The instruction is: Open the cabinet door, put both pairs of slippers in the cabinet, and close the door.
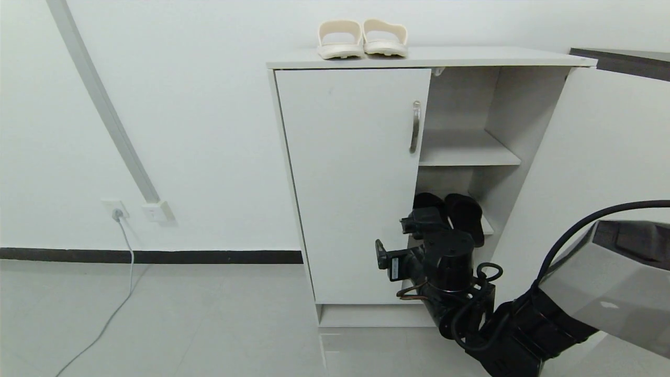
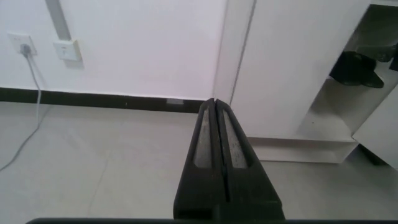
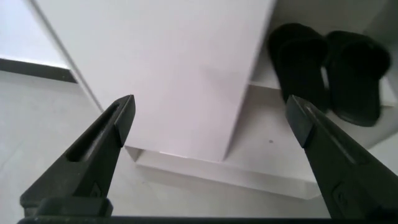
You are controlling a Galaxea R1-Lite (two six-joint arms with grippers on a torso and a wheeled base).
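A white cabinet (image 1: 429, 57) stands against the wall with its right door (image 1: 591, 173) swung open and its left door (image 1: 350, 183) closed. A cream pair of slippers (image 1: 362, 37) sits on the cabinet top. A black pair of slippers (image 1: 463, 214) (image 3: 329, 68) (image 2: 357, 68) rests on the lower shelf. My right gripper (image 1: 425, 215) (image 3: 211, 112) hangs open just in front of that shelf, near the closed door's edge, with nothing between its fingers. My left gripper (image 2: 214, 115) is shut on nothing, low over the floor to the cabinet's left.
A metal handle (image 1: 415, 126) runs down the closed door's right edge. An upper shelf (image 1: 466, 149) lies above the black pair. A wall socket (image 1: 116, 212) feeds a cable (image 1: 112, 309) across the tiled floor at the left.
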